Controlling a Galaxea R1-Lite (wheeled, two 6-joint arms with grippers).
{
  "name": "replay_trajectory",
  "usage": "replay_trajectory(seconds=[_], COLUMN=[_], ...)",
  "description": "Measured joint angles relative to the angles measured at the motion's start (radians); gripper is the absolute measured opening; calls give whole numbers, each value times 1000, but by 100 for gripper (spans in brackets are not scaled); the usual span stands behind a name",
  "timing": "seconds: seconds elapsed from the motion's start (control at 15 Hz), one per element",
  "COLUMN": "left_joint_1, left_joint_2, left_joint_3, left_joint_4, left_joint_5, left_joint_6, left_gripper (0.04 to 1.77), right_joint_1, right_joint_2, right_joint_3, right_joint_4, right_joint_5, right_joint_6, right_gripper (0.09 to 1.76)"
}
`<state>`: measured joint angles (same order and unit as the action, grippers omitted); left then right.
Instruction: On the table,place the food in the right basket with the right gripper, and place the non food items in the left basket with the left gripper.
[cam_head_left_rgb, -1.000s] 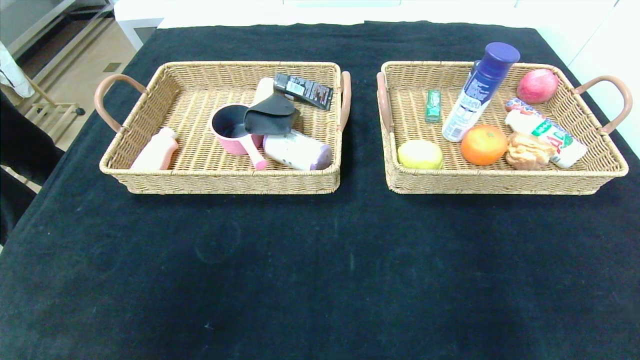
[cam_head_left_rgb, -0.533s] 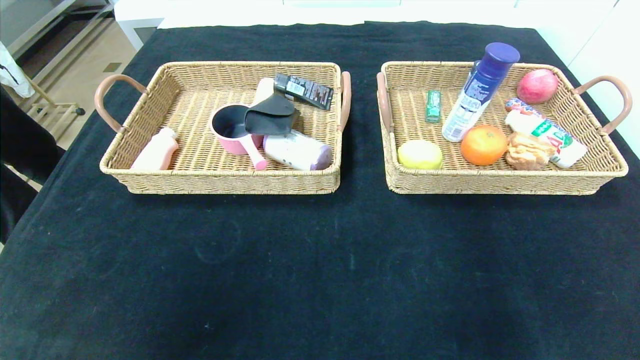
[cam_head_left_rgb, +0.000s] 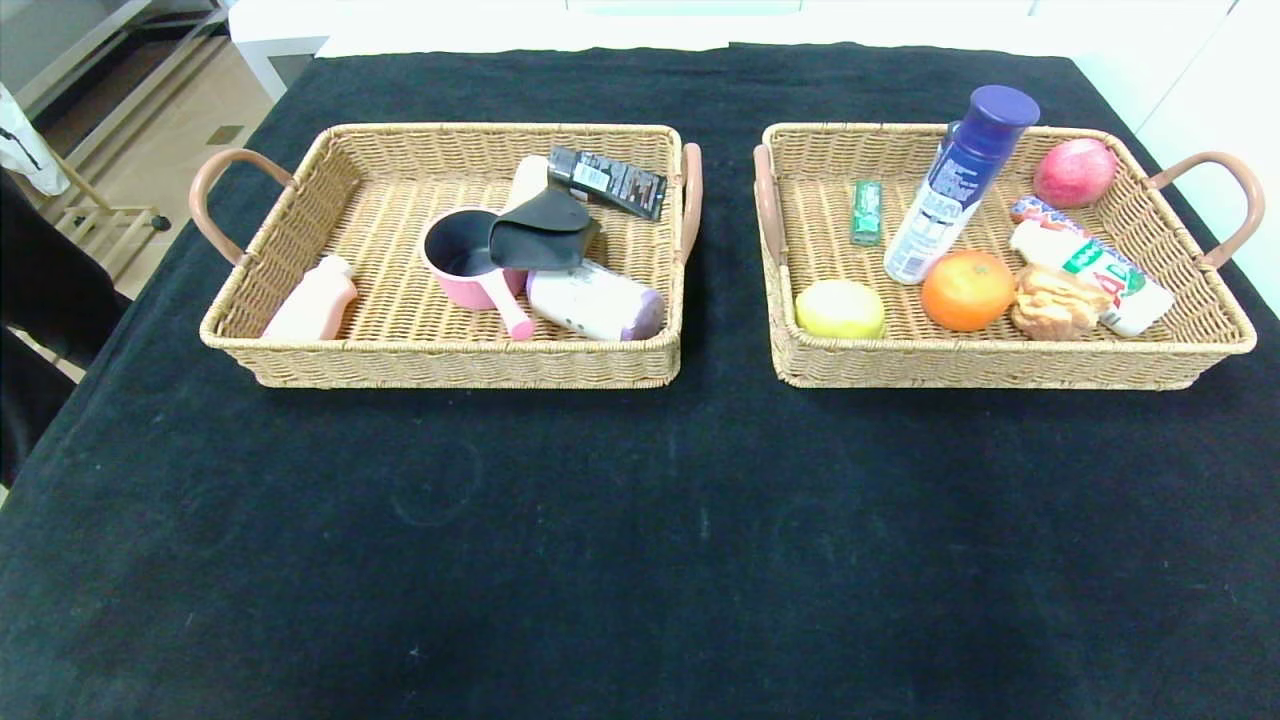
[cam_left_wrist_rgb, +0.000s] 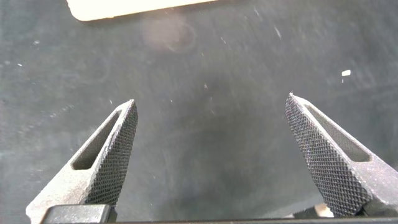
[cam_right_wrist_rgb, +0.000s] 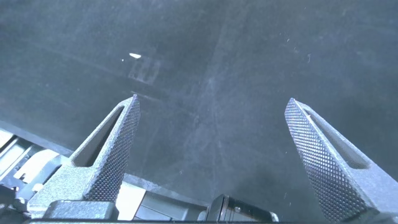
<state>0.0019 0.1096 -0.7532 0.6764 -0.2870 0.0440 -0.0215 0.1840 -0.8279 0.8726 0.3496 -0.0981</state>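
Black table (cam_head_left_rgb: 640, 520) — baskets (cam_head_left_rgb: 450, 370) filled

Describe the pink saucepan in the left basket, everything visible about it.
The pink saucepan is a small round pot, pink outside and dark inside, with a short pink handle pointing toward the basket's near wall. It sits upright near the middle of the left basket, mouth up. A black curved pouch lies draped over its rim on the side toward the other basket, covering part of the opening. A white canister with a purple lid lies on its side right beside it, against the handle. No gripper is near it.
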Motion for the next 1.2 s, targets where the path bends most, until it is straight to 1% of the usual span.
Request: replay_trajectory(seconds=[0.07,0.13,0.2,0.33,0.4,0.47,0.53,0.6,0.67,0.73,0.8,0.93,1.0,1.2], left_joint_1=[-1,-2,-2,-3,-3,-4,-4,-4,-4,-4,-4,-4,-4,-4], left_joint_2=[-26,-52,-71,-95,-101,-105,-107,-106,-100,-89,-73,-50,-44,-41], left_joint_3=[31,66,100,159,198,260,335,424,520,600,661,703,716,734], left_joint_4=[-3,-8,-12,-41,-93,-179,-281,-399,-537,-637,-680,-649,-645,-643], left_joint_5=[-6,-8,-4,2,6,18,43,74,109,143,196,261,280,290], left_joint_6=[3,4,4,0,-1,-3,-4,-5,-6,-7,-7,-9,-10,-32], left_gripper=[172,172,172,172,172,172,172,172,172,172,172,172,172,172], right_joint_1=[1,3,4,9,10,12,13,14,15,15,15,16,16,16], right_joint_2=[-18,-38,-58,-99,-120,-137,-151,-161,-170,-176,-179,-183,-184,-184], right_joint_3=[23,63,116,261,350,436,506,560,610,647,681,740,768,805], right_joint_4=[-28,-90,-173,-396,-509,-613,-705,-758,-783,-792,-794,-804,-817,-836], right_joint_5=[-3,-10,-24,-59,-73,-97,-123,-146,-180,-226,-263,-298,-314,-338], right_joint_6=[0,1,5,19,26,32,37,41,41,41,41,42,43,98], right_gripper=[170,170,170,170,170,170,170,170,170,170,170,170,170,170])
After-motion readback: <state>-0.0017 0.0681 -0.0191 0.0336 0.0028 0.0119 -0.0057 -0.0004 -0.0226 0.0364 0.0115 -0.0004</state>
